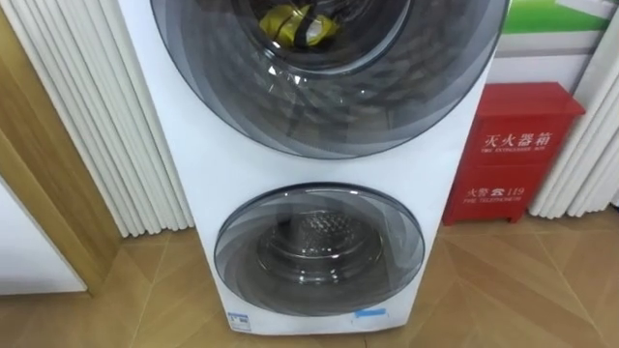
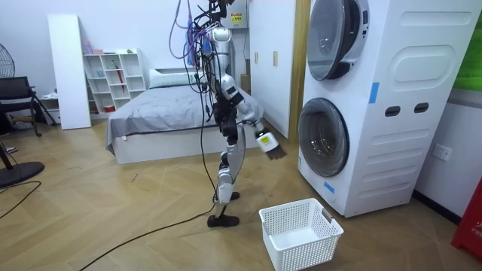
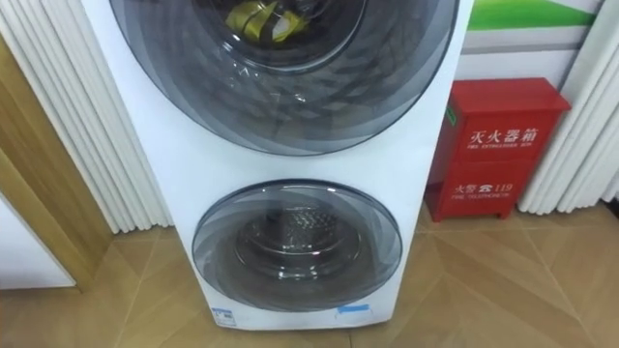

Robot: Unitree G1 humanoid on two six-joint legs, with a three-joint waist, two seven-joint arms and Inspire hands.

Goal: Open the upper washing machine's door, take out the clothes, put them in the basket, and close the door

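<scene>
Two front-loading washing machines [image 2: 376, 98] are stacked in one white tower. The upper round door [image 1: 329, 77] is ajar, and behind its dark glass lies a yellow cloth [image 1: 295, 24], also seen in the right eye view as the yellow cloth [image 3: 256, 19]. The lower door [image 1: 319, 237] is shut, with a bare metal drum behind the glass. In the room view I stand about a step from the tower, facing it. My right hand [image 2: 271, 147] is held forward and low, short of the lower door [image 2: 324, 137].
A white plastic laundry basket [image 2: 300, 233] stands on the wood floor in front of the tower. A red fire-extinguisher box [image 1: 513, 150] sits right of the machine, white slats [image 1: 87, 116] to its left. A bed [image 2: 158, 113] lies behind me.
</scene>
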